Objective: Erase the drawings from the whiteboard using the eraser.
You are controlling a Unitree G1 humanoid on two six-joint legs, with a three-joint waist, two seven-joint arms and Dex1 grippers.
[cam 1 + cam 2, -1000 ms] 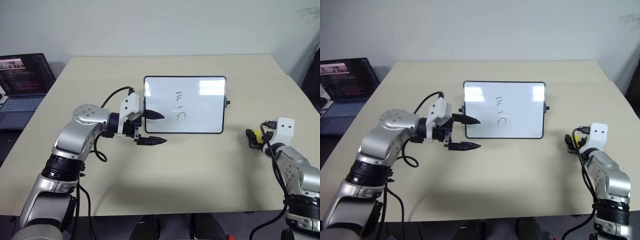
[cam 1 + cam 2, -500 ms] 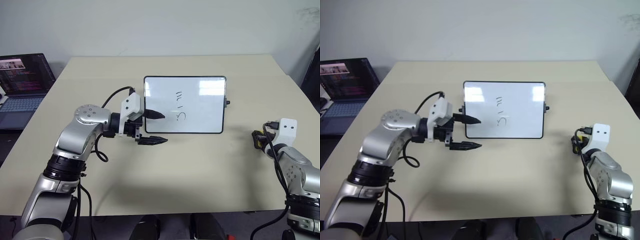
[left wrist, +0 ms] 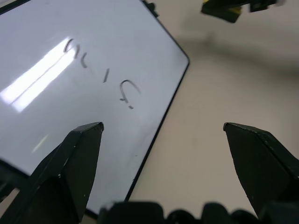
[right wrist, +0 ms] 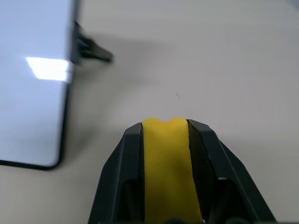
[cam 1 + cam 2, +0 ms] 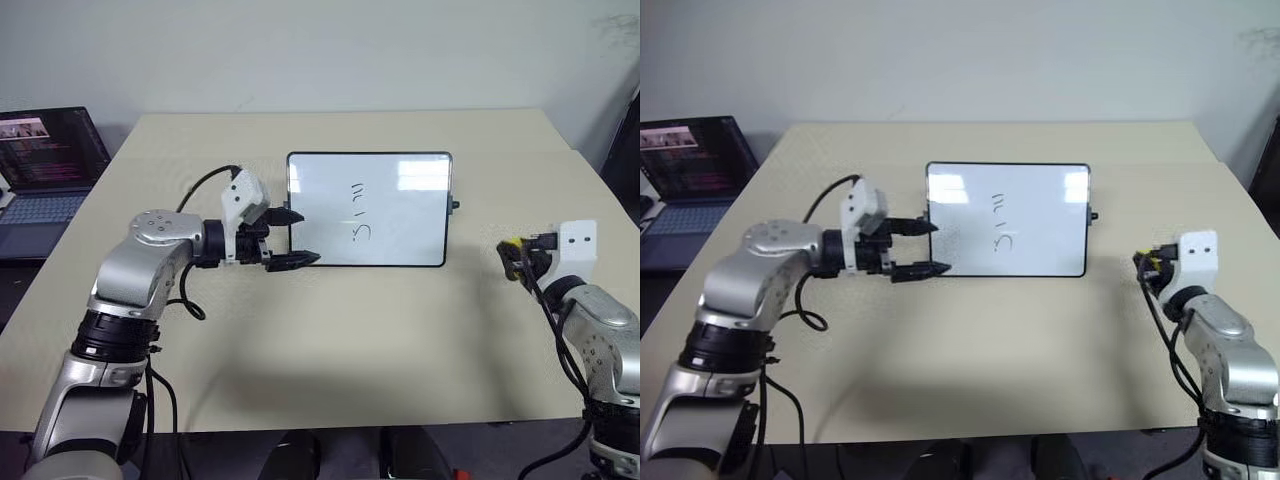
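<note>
Left eye view: the whiteboard lies mid-desk, its drawings unwiped. My left claw hangs released at its left edge; my right claw, well right of the board, is clenched on the eraser. A laptop sits far left before a pale wall.

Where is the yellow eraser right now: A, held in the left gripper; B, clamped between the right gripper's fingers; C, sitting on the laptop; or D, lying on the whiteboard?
B: in the right wrist view the eraser sits squeezed between the two black fingers of the right gripper, which is off to the side of the whiteboard, while the left gripper is open and empty.
</note>
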